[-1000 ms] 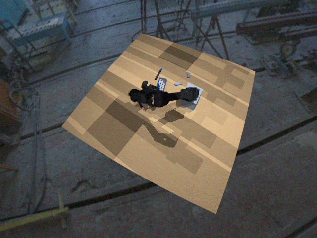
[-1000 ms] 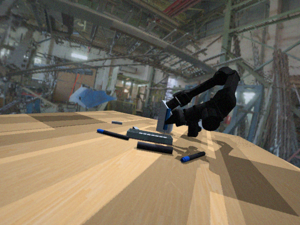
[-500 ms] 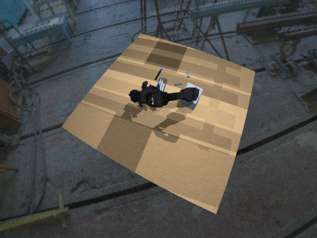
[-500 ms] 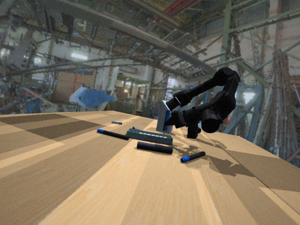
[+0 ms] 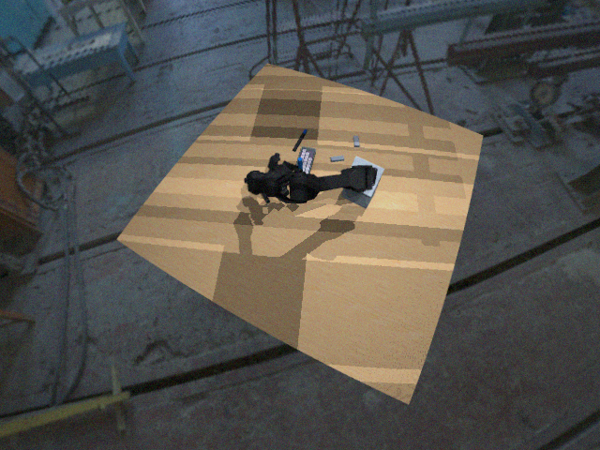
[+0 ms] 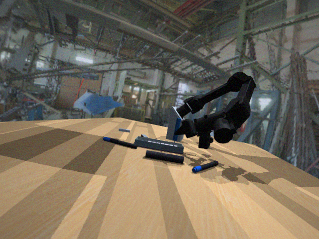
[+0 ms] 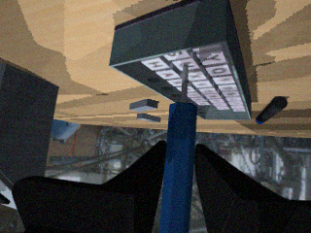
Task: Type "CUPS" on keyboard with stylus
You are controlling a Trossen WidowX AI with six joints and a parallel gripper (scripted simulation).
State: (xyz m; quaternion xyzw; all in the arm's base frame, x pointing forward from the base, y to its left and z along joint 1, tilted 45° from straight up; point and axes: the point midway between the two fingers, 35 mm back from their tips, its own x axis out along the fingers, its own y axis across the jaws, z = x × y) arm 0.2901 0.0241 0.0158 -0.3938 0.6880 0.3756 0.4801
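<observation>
My gripper (image 7: 180, 149) (image 6: 177, 131) is shut on the blue stylus (image 7: 180, 170) (image 5: 300, 163). The stylus's thin grey tip points at the keyboard (image 7: 160, 46) (image 5: 312, 151) (image 6: 157, 145). In the wrist view the tip overlaps the pale lettered keys near the U, in the row with S. In the exterior view the tip comes down at the keyboard's right end, at about key height. Whether it touches or presses a key I cannot tell. The arm hides part of the keyboard in the top view.
A black pen with a blue end (image 6: 120, 143) (image 5: 299, 140) lies beside the keyboard. A dark cylinder (image 6: 164, 157) and another blue-ended pen (image 6: 206, 166) lie in front. Two small grey blocks (image 5: 337, 158) (image 7: 144, 105) lie beyond. A tall grey box (image 7: 26, 112) stands near the arm base.
</observation>
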